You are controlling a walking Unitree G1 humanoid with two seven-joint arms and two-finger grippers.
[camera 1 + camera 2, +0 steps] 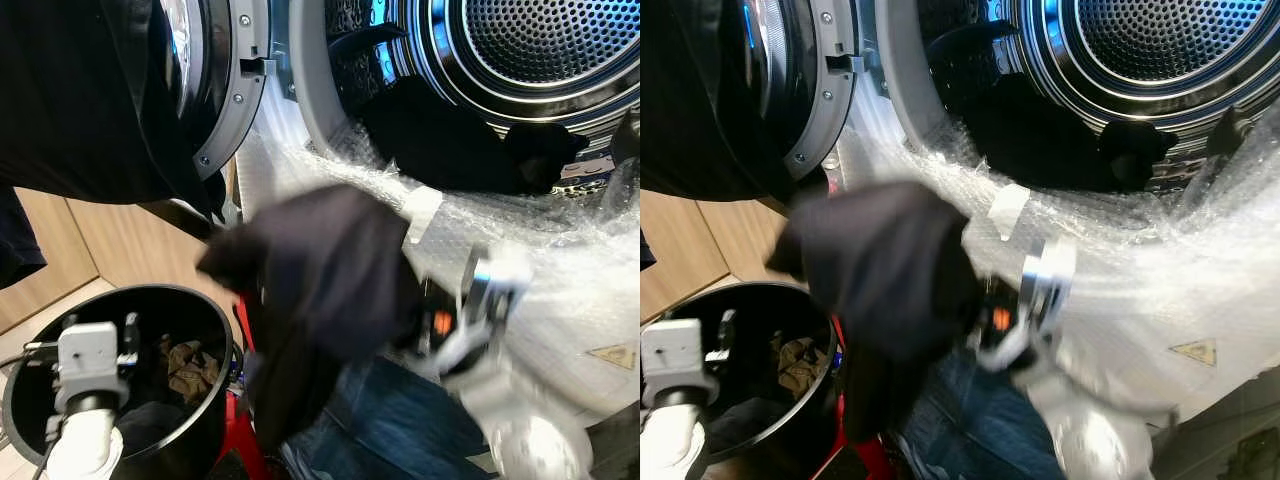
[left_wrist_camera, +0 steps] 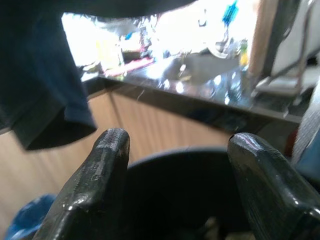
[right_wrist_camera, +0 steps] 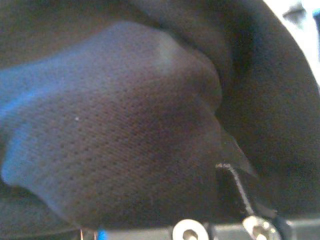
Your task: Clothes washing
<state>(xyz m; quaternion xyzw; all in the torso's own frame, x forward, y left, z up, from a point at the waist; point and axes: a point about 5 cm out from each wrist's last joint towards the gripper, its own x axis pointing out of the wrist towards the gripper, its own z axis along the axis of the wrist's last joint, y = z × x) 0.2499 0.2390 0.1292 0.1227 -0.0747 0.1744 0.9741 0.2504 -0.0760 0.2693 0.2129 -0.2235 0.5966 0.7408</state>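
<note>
Blur smears the middle of both eye views, where the right arm carries a dark, purplish-black mesh garment (image 1: 320, 290) in front of the washing machine. The right claw (image 1: 425, 325) is buried in that cloth; in its wrist view the fine-holed fabric lies right against the lens, and whether its fingers are spread or pressed together cannot be told, though the garment hangs from that arm's end, clear of the floor. The cloth is between the round black plastic laundry basket (image 1: 215, 320) on the robot's left and the white machine front wrapped in clear bubble film (image 1: 560, 270).

Above it gapes the washing machine's round stainless-steel drum (image 1: 540, 45), perforated at the back, with another dark bundle of clothing (image 1: 440, 135) lying at the lip of the opening. The grey-rimmed glass machine door (image 1: 225, 90) stands swung open to the left, a black garment (image 1: 70, 100) draped over it.

Low on the left, the left claw (image 2: 175, 165) hovers over the basket with its two black fingers (image 2: 95, 185) spread apart and nothing between them. Brownish crumpled clothes (image 1: 185, 370) lie inside the basket. Blue denim (image 1: 400, 420) lies below the carried garment, beside a red frame (image 1: 240, 420).
</note>
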